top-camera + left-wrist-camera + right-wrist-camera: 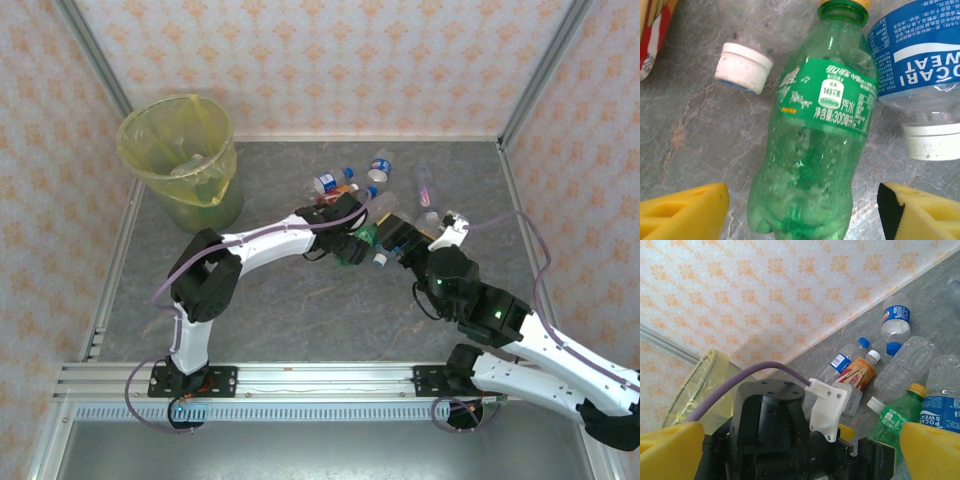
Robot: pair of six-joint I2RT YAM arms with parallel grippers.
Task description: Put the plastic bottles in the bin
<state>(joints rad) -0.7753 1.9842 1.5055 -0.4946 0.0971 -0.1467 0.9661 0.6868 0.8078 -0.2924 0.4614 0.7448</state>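
Observation:
A green plastic bottle (815, 150) lies on the grey table, cap pointing away, between the yellow fingers (685, 212) of my left gripper (803, 210). The jaws stand open with a gap on each side of the bottle. From above, that gripper (352, 243) is low over the bottle pile. My right gripper (400, 235) hovers just to its right, wide open and holding nothing, facing the left wrist. More bottles lie close by: a blue-labelled one (920, 65), a clear one with a white cap (744, 66) and an orange-labelled one (860, 374). The yellow-lined bin (180, 160) stands at the far left.
Several other bottles (340, 182) are scattered behind the grippers, one clear bottle (425, 185) further right. Patterned walls and metal posts close the table on three sides. Bare table (300, 310) lies between the arms' bases and the pile.

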